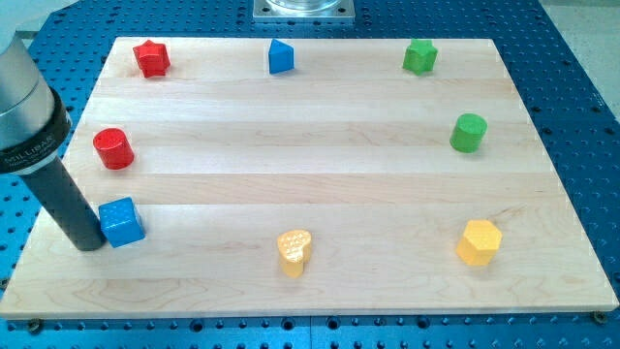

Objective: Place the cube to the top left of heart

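Note:
A blue cube sits near the board's left edge, toward the view's bottom. A yellow heart lies near the bottom middle, well to the cube's right and slightly lower. My tip rests on the board just left of the cube, touching or almost touching its left side. The dark rod rises from there to the view's upper left.
A red cylinder stands above the cube. A red star, a blue triangular block and a green star line the top. A green cylinder and a yellow hexagon stand at the right.

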Motion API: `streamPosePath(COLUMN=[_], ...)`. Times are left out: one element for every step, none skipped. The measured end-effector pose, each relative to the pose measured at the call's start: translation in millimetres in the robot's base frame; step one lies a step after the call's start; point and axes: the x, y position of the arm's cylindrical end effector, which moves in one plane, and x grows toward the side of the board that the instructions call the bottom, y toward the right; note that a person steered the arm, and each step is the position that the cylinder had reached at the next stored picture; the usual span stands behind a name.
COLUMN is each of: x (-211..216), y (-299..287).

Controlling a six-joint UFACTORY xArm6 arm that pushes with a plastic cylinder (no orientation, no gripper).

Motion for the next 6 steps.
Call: streamPosePath(x=[11, 10, -8, -10, -9, -6], y=[0, 1, 18, 61, 71, 75])
